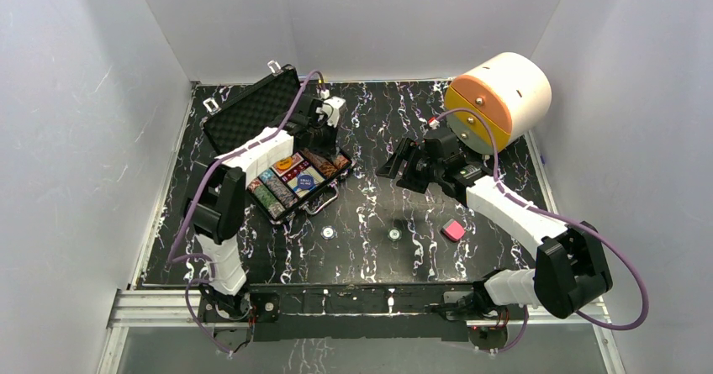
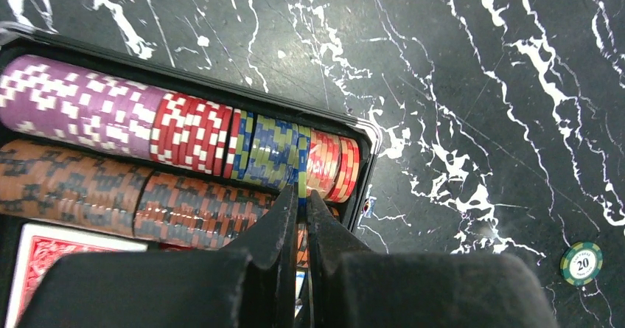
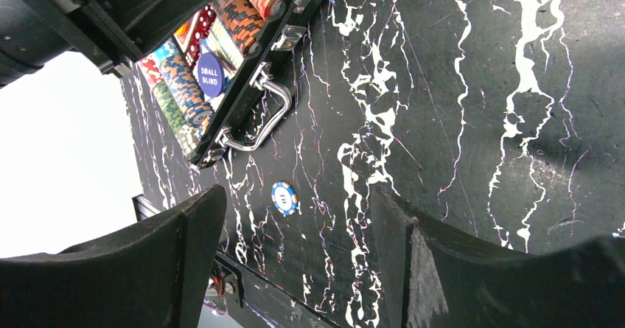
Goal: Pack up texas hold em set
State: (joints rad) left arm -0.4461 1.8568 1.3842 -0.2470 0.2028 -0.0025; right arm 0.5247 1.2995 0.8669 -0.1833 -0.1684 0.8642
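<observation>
Just ahead of the shut left fingers [image 2: 291, 217], rows of multicolour poker chips [image 2: 184, 133] in the open black briefcase-style case [image 1: 252, 109], left arm bent low over it, right fingers [image 3: 195, 232] spread wide above the black marbled table [image 3: 442, 85], loose blue-and-white chip [image 3: 284, 198] seen between them, large cream-and-orange cylinder [image 1: 504, 97] close behind.

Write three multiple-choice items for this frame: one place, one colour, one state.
1. The pink block lies: A) in the case; B) on the table; C) on the cylinder.
2. The SMALL BLIND button is: A) blue; B) yellow; C) white.
3. The right end effector is: A) open; B) shut on a chip; C) shut on the block.
Answers: B, it sits on bare marble; A, its disc shows blue; A, its fingers stand apart with nothing between.
</observation>
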